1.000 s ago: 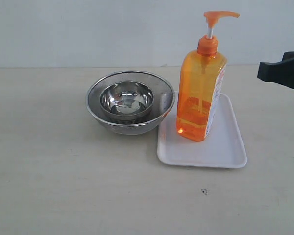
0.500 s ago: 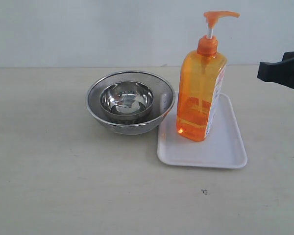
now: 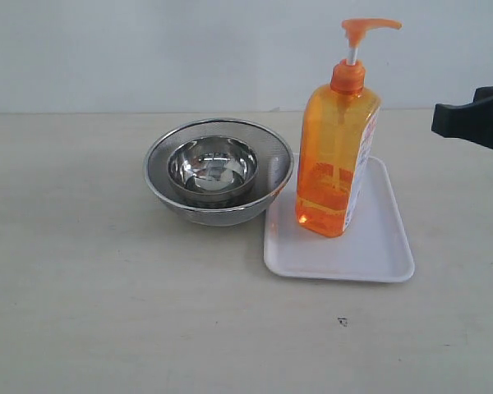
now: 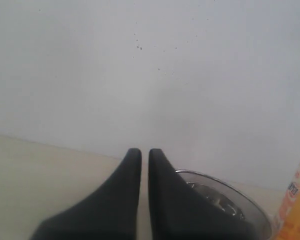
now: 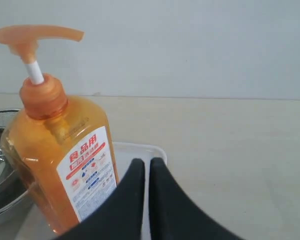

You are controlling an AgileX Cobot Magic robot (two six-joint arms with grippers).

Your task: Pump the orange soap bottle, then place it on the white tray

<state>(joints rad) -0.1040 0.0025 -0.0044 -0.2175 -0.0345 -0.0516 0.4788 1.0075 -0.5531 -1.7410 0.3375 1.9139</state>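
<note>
Orange soap bottle stands upright on the white tray, seemingly done. My left gripper and right gripper are closed, empty; I'd retreat clear of its pump.

The left gripper and the right gripper each have jaws pressed together.

the left wrist view's edge cuts off the orange soap bottle.

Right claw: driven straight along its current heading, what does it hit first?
Probably the white tray; the right claw points just past the soap bottle, though depth is unclear.
</note>
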